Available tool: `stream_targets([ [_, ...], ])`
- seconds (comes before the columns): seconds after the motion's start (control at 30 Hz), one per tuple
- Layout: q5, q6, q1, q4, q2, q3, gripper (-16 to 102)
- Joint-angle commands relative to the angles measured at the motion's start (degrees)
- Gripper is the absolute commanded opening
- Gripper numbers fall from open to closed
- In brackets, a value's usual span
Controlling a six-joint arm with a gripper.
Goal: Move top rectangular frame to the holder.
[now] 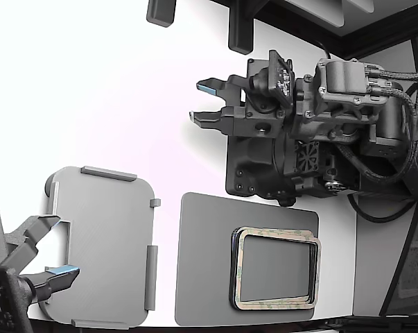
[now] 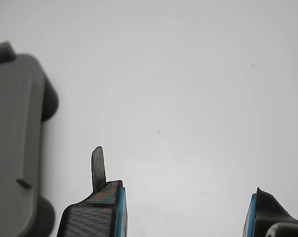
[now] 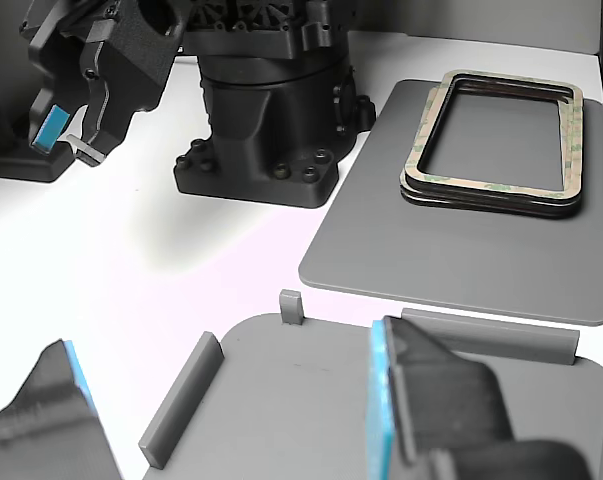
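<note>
Exterior view: the top rectangular frame (image 1: pixel 276 269) lies flat on a small stack of like frames, on the dark grey mat (image 1: pixel 203 263) near the lower middle of the picture. Its long axis runs across the picture, left to right, roughly parallel to the mat's long edge, and it sits toward the mat's right end, leaving a bare strip of mat on the exterior view's left.

The holder (image 1: pixel 105 246) lies on the white table (image 1: pixel 111 90) to the exterior view's left of the mat, apart from it by a narrow strip of table. Its long axis runs up and down the picture, crosswise to the frame's. Raised tabs stand along its upper and right edges, and nothing lies on it.

The pincer (image 1: pixel 206 103) hangs over bare table above the mat, well apart from both frame and holder, with its two blue-padded fingers spread and nothing between them; the wrist view shows its fingertips (image 2: pixel 102 200) apart over white table with a corner of the holder at the edge. A second arm's gripper (image 1: pixel 46 260) reaches over the holder's left edge. Wide open table lies above the holder. No writing can be read.
</note>
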Motion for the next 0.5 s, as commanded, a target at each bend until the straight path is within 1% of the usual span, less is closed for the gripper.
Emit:
stream_targets([
  [0.0, -1.8, -1.4, -0.5, -0.5, 1.2, -1.1, 100],
  [0.3, -1.8, -1.4, -0.5, -0.4, 1.2, -1.1, 100],
  [0.47, -1.0, -0.8, -0.5, -0.4, 1.2, -1.1, 100],
])
